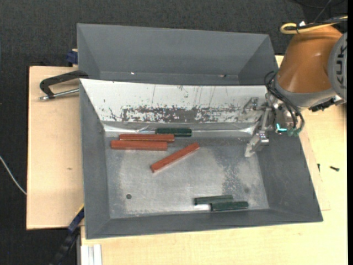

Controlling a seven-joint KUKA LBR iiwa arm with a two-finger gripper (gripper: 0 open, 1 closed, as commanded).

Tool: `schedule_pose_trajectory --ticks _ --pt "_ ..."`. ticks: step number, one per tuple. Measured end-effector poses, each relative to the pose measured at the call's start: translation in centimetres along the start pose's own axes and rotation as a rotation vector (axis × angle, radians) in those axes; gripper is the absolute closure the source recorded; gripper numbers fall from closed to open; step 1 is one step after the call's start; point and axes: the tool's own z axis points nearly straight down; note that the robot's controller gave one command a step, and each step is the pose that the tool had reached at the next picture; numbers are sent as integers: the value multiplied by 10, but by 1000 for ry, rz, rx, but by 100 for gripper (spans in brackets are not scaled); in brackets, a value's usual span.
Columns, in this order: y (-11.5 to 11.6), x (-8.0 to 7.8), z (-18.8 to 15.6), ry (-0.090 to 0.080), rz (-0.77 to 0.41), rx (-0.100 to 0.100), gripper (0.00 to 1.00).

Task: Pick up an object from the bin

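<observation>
red-brown bar flat, diagonal, mid-bin | green marker flat, by front wall

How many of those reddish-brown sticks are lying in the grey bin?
3. One long reddish-brown stick lies by the far wall, left of middle. A second reddish-brown stick lies right beside it. A slanted reddish-brown stick lies nearer the middle. Nothing seems to hide more.

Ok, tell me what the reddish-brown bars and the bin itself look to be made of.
Reddish-brown bars: matte, even colour, square edges, no shine; probably painted wood or plastic, cannot tell which. Bin: grey sheet metal, by its flat folded walls and the scratched, bare-worn patch on the back slope.
</observation>
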Motion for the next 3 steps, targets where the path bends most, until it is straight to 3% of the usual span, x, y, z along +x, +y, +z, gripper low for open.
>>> schedule_pose_trajectory --ticks 1,2,3 --pt "0 -2 -4 -7 -1 1 0" --pt "60 27 30 -9 -27 2 0" --pt "94 37 51 -3 24 -3 0"
